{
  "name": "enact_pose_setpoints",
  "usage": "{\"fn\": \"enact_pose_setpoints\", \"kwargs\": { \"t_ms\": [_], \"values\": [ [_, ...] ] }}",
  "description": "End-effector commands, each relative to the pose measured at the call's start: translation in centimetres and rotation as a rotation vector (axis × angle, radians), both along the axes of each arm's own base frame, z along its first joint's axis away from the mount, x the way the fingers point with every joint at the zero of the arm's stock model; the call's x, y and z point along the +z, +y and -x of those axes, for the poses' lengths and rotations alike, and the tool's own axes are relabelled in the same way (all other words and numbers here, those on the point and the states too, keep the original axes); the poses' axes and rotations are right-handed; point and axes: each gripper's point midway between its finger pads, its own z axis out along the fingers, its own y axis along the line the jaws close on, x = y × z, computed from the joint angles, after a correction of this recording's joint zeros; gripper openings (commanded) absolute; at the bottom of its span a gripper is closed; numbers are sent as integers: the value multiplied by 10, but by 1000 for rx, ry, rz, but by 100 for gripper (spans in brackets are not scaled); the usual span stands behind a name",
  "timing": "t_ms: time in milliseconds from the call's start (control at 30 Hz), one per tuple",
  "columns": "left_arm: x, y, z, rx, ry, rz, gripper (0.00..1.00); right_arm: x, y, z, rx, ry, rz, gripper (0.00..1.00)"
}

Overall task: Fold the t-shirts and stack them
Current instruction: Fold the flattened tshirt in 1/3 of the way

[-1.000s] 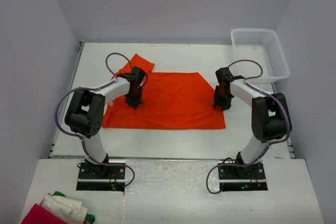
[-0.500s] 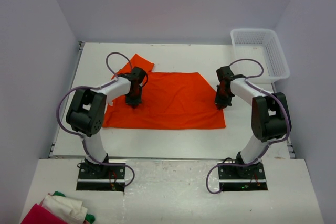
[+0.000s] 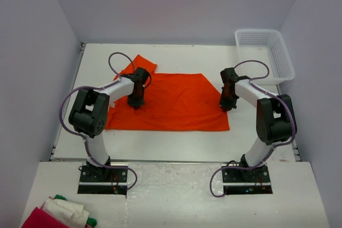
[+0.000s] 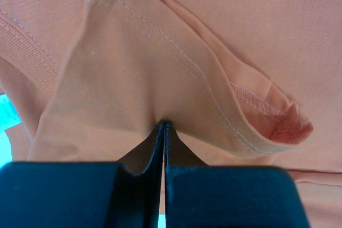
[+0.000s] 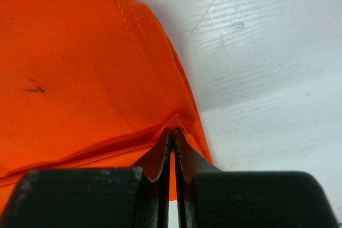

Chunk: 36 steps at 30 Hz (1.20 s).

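The right gripper [image 5: 172, 131] is pinched closed on the hemmed edge of the t-shirt [image 3: 171, 105]. The left gripper [image 4: 163, 125] is clamped on a seamed fold. The cloth lies flat between them on the table [image 3: 160, 142]. The t-shirt is being drawn slightly to the right, not lifted.

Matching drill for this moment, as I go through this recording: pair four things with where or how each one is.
Things:
1 left hand
2 right hand
3 white basket
4 cloth pile

Places or states:
A far right corner
B near left corner
C shut on the t-shirt, left side
D shut on the t-shirt's right edge

Pairs: 1-C, 2-D, 3-A, 4-B
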Motion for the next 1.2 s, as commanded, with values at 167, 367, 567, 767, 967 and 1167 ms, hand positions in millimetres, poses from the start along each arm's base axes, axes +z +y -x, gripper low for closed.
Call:
{"fn": "enact_pose_setpoints", "kwargs": {
  "t_ms": [167, 367, 567, 767, 967, 1167],
  "values": [
    [31, -7, -30, 23, -111, 27, 0, 21, -13, 4, -47, -66, 37, 0],
    [22, -2, -31, 38, -87, -14, 0, 20, -21, 3, -66, -54, 72, 0],
    [25, -3, -35, 34, -101, -11, 0, 13, -19, -5, -66, -12, 58, 0],
    [23, 4, -31, 46, -96, -43, 0, 10, -13, -3, -58, -4, 29, 44],
    [21, 4, -20, 70, -98, -17, 0, 46, -18, -10, -34, -144, 37, 52],
    [44, 0, -19, 58, -172, 18, 0, 79, 41, -28, 146, -256, -142, 23]
  ]
}}
